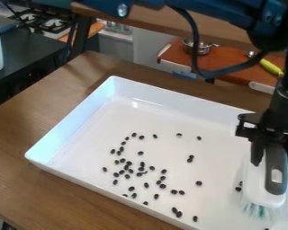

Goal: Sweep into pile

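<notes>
The hand (271, 157) pinches a grey-and-white brush (260, 186) over the white tray (71, 127).

Found no readable text, label, brand, number or sign anywhere in the camera view, on any surface or object.

Black beans (199, 183) lie scattered in a white tray (79, 120), brush (258, 185) bristles-down.
</notes>
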You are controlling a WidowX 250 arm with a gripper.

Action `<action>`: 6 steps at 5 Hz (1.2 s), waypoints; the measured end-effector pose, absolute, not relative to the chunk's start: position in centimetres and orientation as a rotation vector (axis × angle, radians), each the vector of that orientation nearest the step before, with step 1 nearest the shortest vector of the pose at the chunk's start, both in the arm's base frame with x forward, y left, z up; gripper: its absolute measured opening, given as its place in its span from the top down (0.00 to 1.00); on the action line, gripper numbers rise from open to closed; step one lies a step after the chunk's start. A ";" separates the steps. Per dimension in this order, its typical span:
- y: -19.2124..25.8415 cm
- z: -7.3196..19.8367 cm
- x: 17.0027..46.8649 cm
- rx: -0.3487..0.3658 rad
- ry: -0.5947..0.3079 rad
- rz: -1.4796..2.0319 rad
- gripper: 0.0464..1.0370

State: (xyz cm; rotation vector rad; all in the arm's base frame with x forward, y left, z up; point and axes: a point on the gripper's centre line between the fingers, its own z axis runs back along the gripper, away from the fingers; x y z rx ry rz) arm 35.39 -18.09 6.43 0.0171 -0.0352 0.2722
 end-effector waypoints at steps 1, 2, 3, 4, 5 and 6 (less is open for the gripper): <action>-15.9 6.4 34.8 0.016 -0.005 0.290 0.54; -13.4 6.3 34.6 0.017 0.026 0.308 0.54; -10.6 6.2 34.2 0.020 0.066 0.333 0.54; -8.2 6.3 33.7 0.020 0.084 0.352 0.54; -5.5 6.3 32.8 0.022 0.086 0.384 0.54; -2.9 6.3 31.9 0.024 0.090 0.409 0.54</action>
